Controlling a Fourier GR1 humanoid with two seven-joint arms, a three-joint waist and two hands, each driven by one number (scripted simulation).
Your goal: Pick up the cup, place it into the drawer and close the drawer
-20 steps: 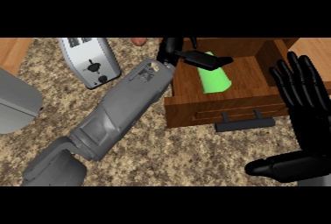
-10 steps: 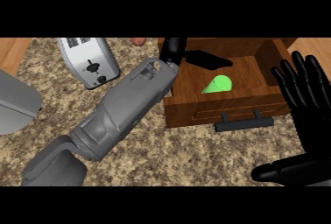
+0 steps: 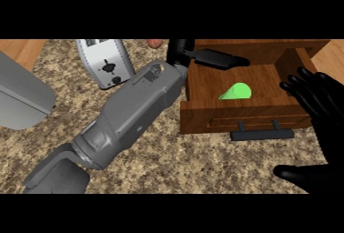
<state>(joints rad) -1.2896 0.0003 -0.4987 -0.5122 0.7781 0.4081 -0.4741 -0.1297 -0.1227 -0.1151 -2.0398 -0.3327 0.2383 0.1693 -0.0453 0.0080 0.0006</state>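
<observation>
Now that the left hand [image 3: 214,58] has let go, fingers straight above the drawer [image 3: 242,116], the green cup [image 3: 236,92] lies on its side inside it, leaving only closing; right hand [image 3: 321,98] rests open beside the drawer.

A speckled, granite-look table [image 3: 188,159] fills the view, brown and beige all the way across. Up near the far edge sits a silver toaster [image 3: 104,61], lying long-ways, its dark slots facing up and knobs facing the near side. At the left, a grey rounded object [image 3: 23,98] rests on the table, cut off by the edge; what it is, I cannot tell. On the right sits a wooden drawer [image 3: 245,116], standing open, its dark handle [image 3: 262,134] facing the near side. Inside it, on the drawer floor, lies a green cup [image 3: 236,92] on its side. Plain wood shows at both far corners.
</observation>
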